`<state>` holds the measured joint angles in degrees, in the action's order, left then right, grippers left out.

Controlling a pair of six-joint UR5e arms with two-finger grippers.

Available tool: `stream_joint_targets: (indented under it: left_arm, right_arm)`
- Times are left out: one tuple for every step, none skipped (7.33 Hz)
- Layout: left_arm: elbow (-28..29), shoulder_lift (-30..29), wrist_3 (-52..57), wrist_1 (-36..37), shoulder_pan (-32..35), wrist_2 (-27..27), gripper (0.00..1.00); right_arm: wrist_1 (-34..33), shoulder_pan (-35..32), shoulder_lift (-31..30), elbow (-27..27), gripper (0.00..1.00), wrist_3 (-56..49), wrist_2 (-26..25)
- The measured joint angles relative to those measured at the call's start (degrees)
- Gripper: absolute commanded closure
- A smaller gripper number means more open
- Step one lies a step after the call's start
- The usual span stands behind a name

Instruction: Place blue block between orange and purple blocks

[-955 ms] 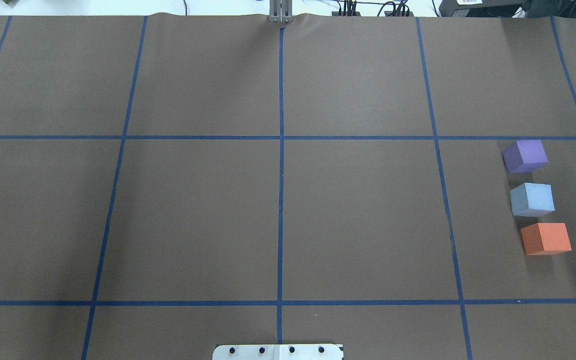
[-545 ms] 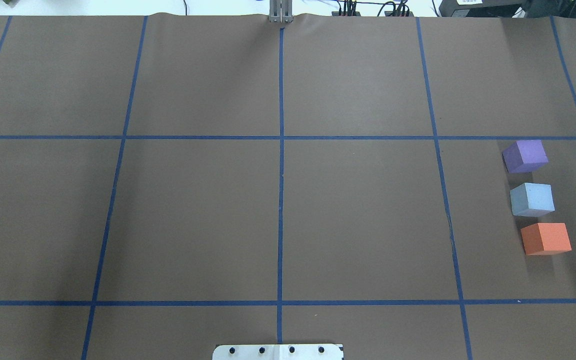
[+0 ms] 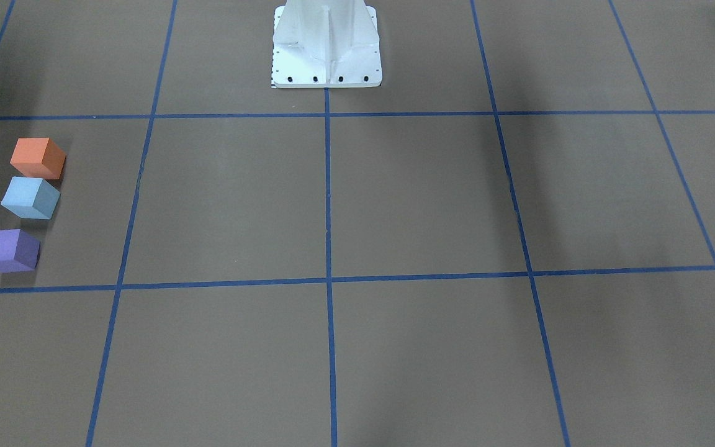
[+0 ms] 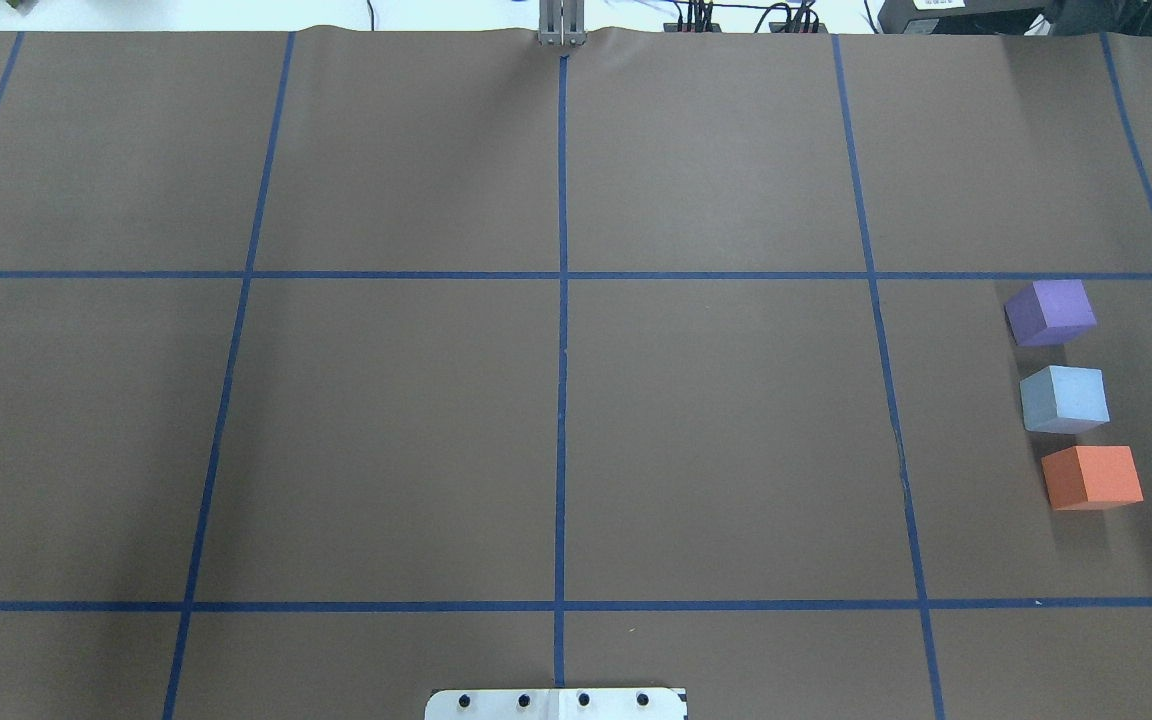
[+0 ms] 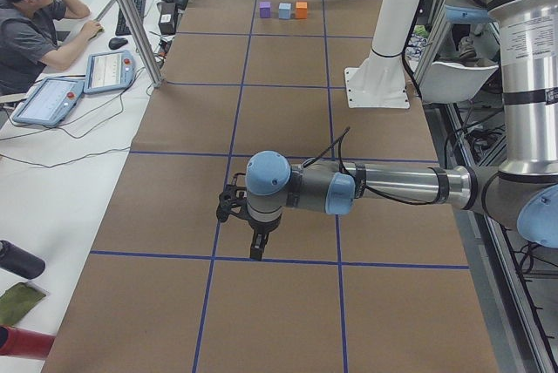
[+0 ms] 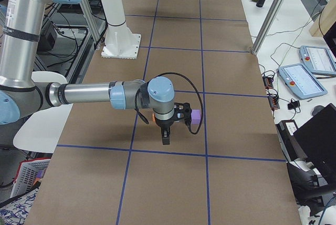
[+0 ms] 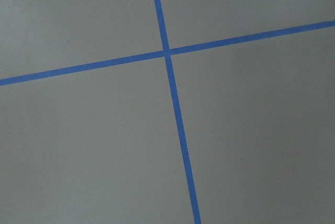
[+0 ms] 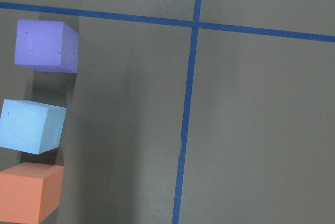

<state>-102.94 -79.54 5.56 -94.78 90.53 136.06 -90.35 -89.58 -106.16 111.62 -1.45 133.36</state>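
The purple block (image 4: 1051, 312), the light blue block (image 4: 1064, 399) and the orange block (image 4: 1092, 478) stand in a line at the table's right side, the blue one in the middle with small gaps either side. The right wrist view shows all three: purple (image 8: 47, 46), blue (image 8: 31, 126), orange (image 8: 29, 192). My right gripper (image 6: 166, 140) hangs above the table near the blocks and holds nothing I can see. My left gripper (image 5: 255, 251) hangs over bare table far from them. Both show only in the side views, so I cannot tell if they are open or shut.
The white robot pedestal (image 3: 326, 49) stands at the table's middle edge. Blue tape lines (image 4: 562, 400) grid the brown table cover. An operator (image 5: 30, 20) sits at a side desk with tablets (image 5: 109, 71). A metal pole (image 5: 131, 16) stands at that table edge.
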Motion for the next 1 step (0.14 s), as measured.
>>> stream_joint_targets:
  left_arm:
    - [0.0, 0.0, 0.0, 0.0, 0.0, 0.0, 0.00]
  right_arm:
    - [0.0, 0.0, 0.0, 0.0, 0.00, 0.0, 0.0]
